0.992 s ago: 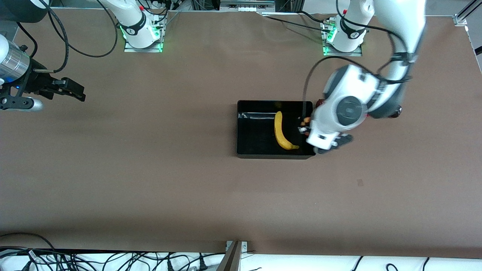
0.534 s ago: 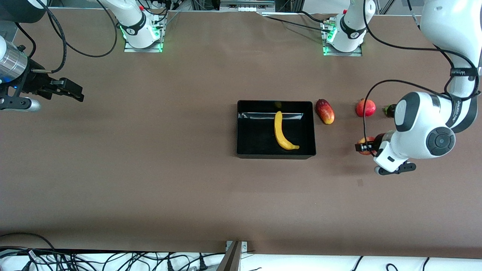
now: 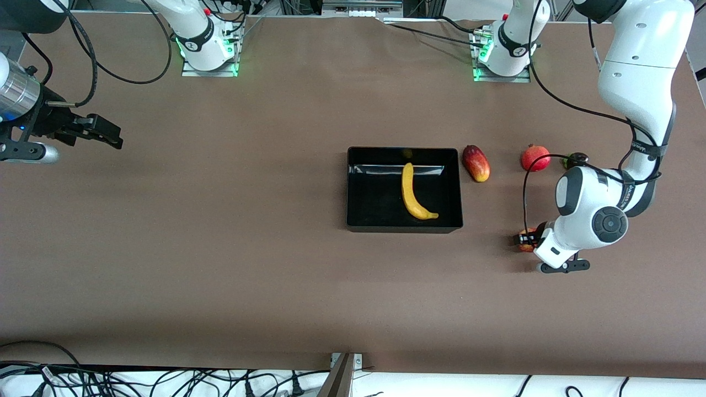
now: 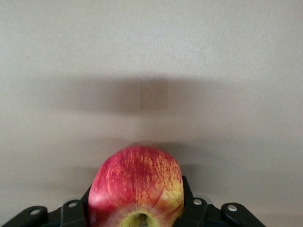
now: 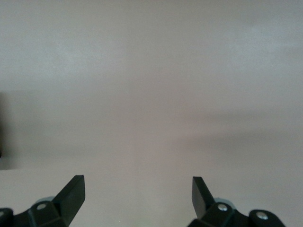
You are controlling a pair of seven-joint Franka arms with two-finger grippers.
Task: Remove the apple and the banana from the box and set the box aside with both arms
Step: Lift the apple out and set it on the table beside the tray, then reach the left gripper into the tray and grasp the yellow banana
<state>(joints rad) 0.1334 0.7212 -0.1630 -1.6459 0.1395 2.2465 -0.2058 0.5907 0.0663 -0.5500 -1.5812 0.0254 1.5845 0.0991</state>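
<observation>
Left gripper (image 3: 524,240) is clamped on the apple (image 3: 527,241), low over bare table toward the left arm's end, well apart from the box (image 3: 404,225). In the left wrist view the apple (image 4: 136,187) sits between the fingers, plain tabletop beneath it.

Banana (image 3: 412,192) lies in the box, its long axis running from the robots' bases toward the front camera, its nearer tip hooked toward the left arm's end.

Right gripper (image 3: 102,133), jaws spread and empty, waits over the right arm's end. The left arm is likely the nearer to the banana.
</observation>
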